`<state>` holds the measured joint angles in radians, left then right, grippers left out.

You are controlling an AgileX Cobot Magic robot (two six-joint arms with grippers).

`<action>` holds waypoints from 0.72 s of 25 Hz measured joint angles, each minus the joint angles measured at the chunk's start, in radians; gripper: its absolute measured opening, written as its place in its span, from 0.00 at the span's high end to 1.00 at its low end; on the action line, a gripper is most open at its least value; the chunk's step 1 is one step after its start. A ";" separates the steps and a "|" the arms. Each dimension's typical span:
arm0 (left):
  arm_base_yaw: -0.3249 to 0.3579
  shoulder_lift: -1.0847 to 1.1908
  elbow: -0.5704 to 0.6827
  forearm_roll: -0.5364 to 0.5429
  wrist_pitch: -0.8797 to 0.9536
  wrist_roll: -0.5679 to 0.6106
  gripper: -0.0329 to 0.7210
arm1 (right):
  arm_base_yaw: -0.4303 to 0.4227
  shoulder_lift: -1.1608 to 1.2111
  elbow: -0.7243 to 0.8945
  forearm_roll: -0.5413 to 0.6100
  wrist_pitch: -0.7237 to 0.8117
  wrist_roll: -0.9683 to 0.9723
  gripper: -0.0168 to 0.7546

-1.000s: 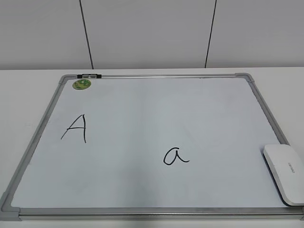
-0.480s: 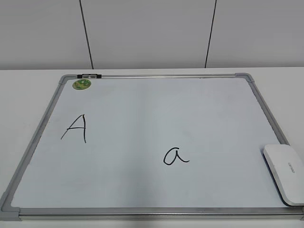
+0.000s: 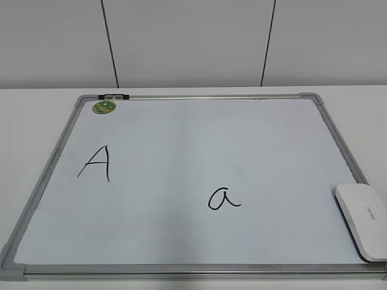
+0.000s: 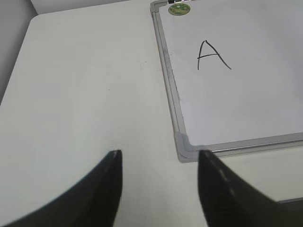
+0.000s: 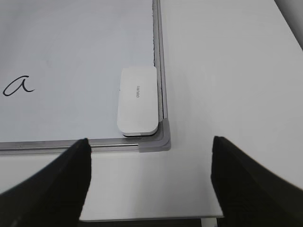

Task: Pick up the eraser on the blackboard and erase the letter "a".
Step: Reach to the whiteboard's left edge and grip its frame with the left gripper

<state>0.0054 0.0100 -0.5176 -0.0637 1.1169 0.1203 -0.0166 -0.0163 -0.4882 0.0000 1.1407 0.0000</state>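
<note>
The blackboard (image 3: 181, 130), a white board in a silver frame, lies flat on the table. The white eraser (image 3: 364, 219) rests in its near right corner; it also shows in the right wrist view (image 5: 138, 100). The letter "a" (image 3: 223, 199) is written near the board's middle, left of the eraser, and shows in the right wrist view (image 5: 18, 86). My right gripper (image 5: 149, 146) is open and empty, hovering over the table just short of the eraser's corner. My left gripper (image 4: 159, 158) is open and empty beside the board's near left corner (image 4: 185, 144). Neither gripper shows in the exterior view.
A capital "A" (image 3: 97, 163) is on the board's left half, with a round green sticker (image 3: 104, 107) and a small clip (image 3: 113, 96) at the far left corner. The table's front edge (image 5: 151, 218) lies close below the right gripper. A white wall stands behind.
</note>
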 joint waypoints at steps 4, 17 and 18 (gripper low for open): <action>0.000 0.000 0.000 0.000 0.000 0.000 0.15 | 0.000 0.000 0.000 0.000 0.000 0.000 0.22; -0.004 0.363 -0.051 0.000 -0.345 0.000 0.05 | 0.000 0.000 0.000 0.000 0.000 0.000 0.22; -0.007 0.408 -0.051 0.000 -0.400 0.000 0.05 | 0.000 0.000 0.000 0.000 0.000 0.000 0.22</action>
<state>-0.0012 0.4182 -0.5688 -0.0637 0.7170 0.1203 -0.0166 -0.0163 -0.4882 0.0000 1.1407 0.0000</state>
